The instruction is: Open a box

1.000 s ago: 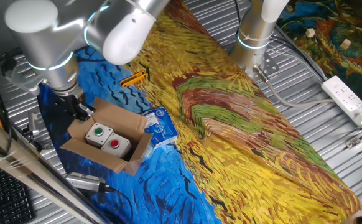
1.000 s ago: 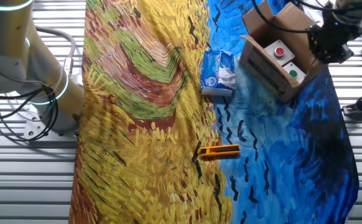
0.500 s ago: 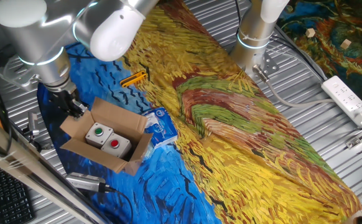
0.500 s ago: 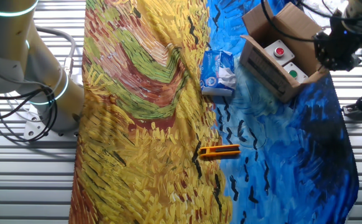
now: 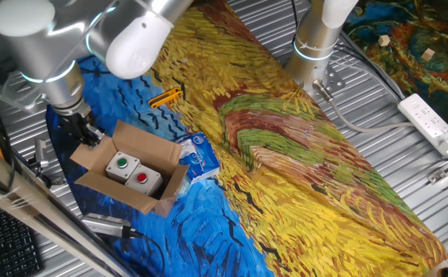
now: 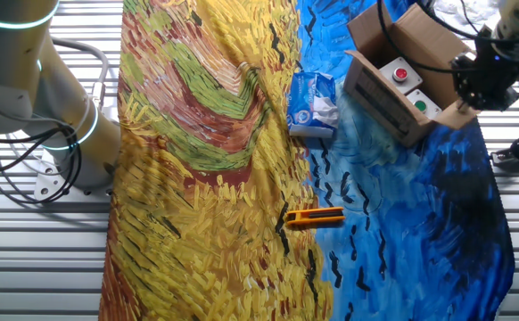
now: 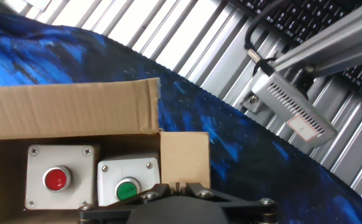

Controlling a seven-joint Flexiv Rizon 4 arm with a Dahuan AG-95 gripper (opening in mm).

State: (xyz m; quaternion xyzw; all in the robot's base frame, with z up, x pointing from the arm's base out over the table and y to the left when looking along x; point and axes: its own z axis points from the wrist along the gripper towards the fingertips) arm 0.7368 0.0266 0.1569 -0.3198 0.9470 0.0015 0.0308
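Jaws: shut, with nothing seen between them.
Risk: gripper at flap could drag the box off the bench.

Both fixed views are evenly and brightly lit from overhead, with colours on the painted cloth saturated and shadows soft and short. Glare sits on the glossy arm casing toward 11 o'clock in one fixed view, and the slatted metal surface gleams pale at 8 o'clock in the other. The hand view is dimmer and softer: the box is fairly sharp, while the dark housing along 6 o'clock is blurred and underexposed
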